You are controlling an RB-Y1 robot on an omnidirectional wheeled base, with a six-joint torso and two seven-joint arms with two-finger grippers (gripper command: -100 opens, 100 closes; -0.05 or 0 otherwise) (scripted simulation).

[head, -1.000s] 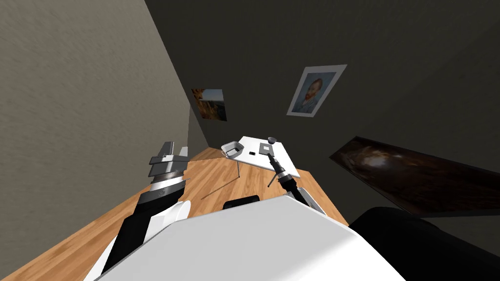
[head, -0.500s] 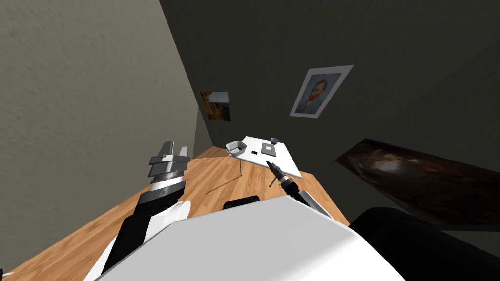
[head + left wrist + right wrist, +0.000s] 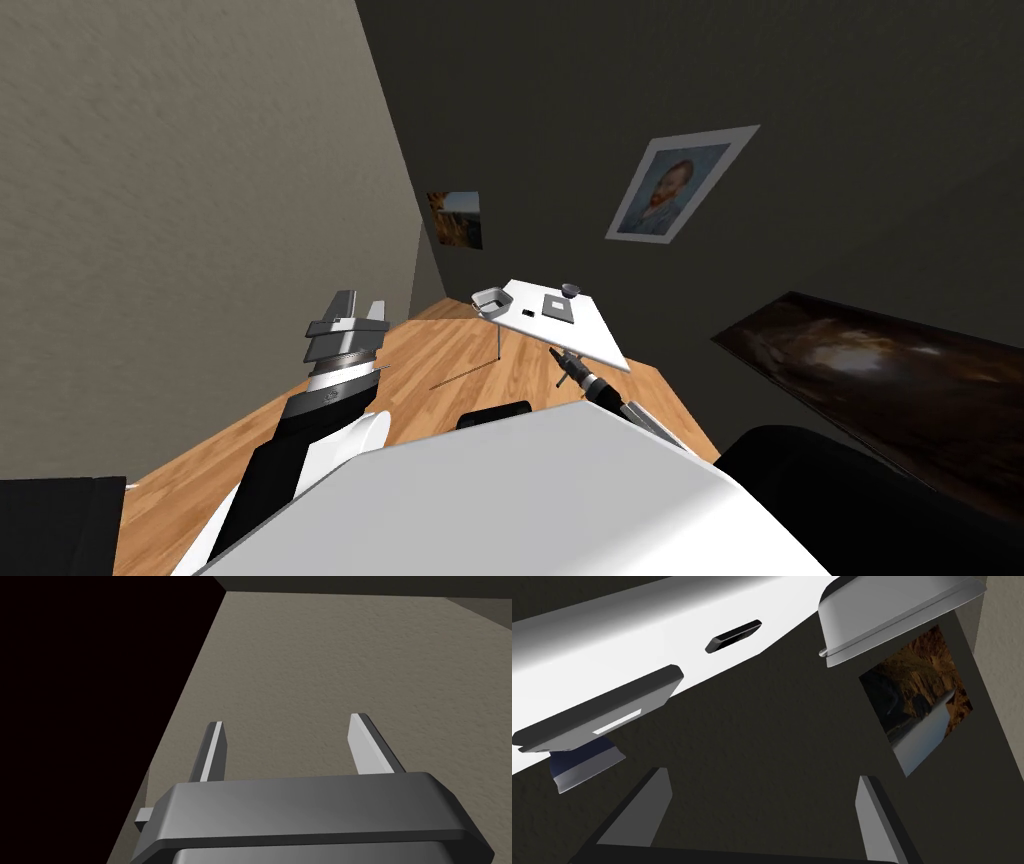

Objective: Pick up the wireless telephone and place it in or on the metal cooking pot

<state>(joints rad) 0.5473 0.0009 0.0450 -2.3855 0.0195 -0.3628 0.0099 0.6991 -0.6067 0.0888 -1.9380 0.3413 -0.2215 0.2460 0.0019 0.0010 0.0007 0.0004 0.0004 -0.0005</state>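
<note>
Right wrist view, telephone (image 3: 733,636) lengthwise toward pot (image 3: 892,608)

Beyond your right gripper (image 3: 762,775), the pot (image 3: 892,616) runs off the edge; a grey slab (image 3: 602,713) half hides the bowl (image 3: 587,767).

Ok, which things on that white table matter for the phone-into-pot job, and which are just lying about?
For the job: black wireless telephone, lying on the white table; grey pot at the table's end; right gripper, open, short of the table.
Lying about: flat grey slab; small dark bowl; landscape picture; portrait; left gripper, open, raised aside.
</note>
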